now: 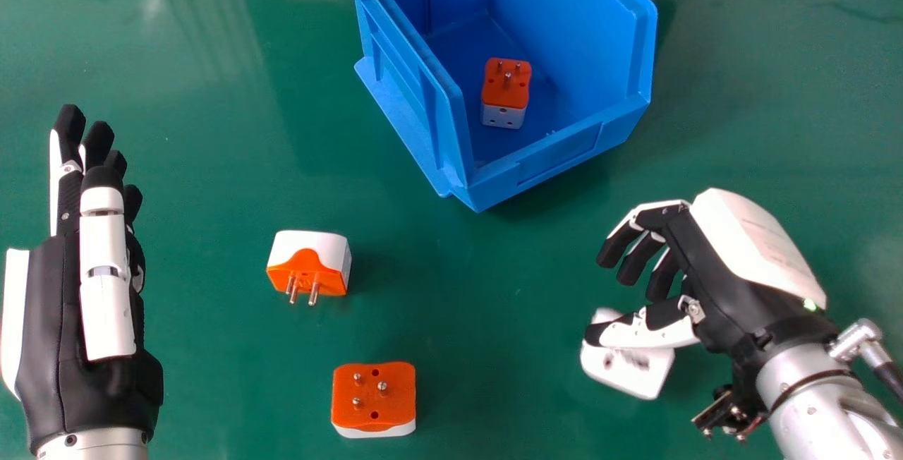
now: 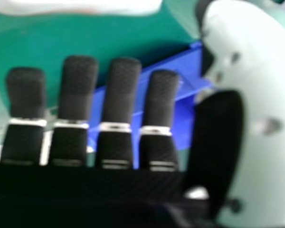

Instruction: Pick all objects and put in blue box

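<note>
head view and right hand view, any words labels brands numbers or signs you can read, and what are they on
Right hand: faint print on its white back, too small to read.
Blue box: none readable.
Plug in the box: pins and holes, none readable.
Front plug, middle plug, white plug: none readable.

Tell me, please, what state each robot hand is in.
Left robot hand: open, fingers straight.
Right robot hand: open, fingers loosely bent, holding nothing.
</note>
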{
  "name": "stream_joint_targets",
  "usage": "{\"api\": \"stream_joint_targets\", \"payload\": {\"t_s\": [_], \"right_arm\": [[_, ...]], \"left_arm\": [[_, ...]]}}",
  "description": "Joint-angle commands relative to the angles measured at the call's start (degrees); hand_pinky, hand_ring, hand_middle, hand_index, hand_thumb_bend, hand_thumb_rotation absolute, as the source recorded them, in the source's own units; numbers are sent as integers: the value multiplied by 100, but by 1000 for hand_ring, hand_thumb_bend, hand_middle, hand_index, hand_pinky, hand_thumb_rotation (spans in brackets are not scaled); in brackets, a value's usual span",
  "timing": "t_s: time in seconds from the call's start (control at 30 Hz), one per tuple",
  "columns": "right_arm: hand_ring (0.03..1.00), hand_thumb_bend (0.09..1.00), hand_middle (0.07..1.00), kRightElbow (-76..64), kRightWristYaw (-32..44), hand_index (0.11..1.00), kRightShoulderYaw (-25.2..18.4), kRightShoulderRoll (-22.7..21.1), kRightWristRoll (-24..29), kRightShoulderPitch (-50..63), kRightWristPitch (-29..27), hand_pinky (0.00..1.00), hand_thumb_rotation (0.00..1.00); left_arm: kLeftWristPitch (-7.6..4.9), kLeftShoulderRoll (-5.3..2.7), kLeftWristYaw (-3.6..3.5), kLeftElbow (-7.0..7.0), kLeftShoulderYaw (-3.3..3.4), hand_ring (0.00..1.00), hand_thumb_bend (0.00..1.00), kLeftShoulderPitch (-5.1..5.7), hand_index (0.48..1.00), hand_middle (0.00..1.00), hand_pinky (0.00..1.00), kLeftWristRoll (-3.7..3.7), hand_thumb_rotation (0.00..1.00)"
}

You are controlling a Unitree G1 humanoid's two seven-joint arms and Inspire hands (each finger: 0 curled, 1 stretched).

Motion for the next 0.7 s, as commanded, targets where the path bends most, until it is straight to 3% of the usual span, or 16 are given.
{"api": "stream_joint_targets", "payload": {"t_s": [0.0,0.1,0.2,0.37,0.53,0.67], "right_arm": [[412,490,515,-20,-74,535,-60,-1,-3,-20,-121,296,0],[411,490,515,56,-111,535,-66,26,4,-11,-153,296,0],[412,490,516,83,-70,536,-62,26,-7,-23,-127,295,0],[416,489,521,116,-101,540,-64,34,-25,-51,-135,296,0],[415,489,519,138,-160,542,-67,86,-69,-49,-98,293,0],[415,488,518,133,-208,544,-73,128,-81,-40,-104,292,0]], "left_arm": [[-54,41,0,-99,30,1000,142,8,1000,999,1000,10,1000],[-69,59,-4,-99,47,1000,142,28,1000,999,1000,36,1000],[-99,60,-22,-86,63,1000,143,34,1000,999,1000,2,1000],[-59,35,6,-114,52,1000,154,0,998,994,1000,-18,1000],[-9,37,44,-136,29,1000,158,-26,996,992,1000,37,1000],[-30,42,40,-102,38,1000,154,-64,995,992,1000,20,1000]]}}
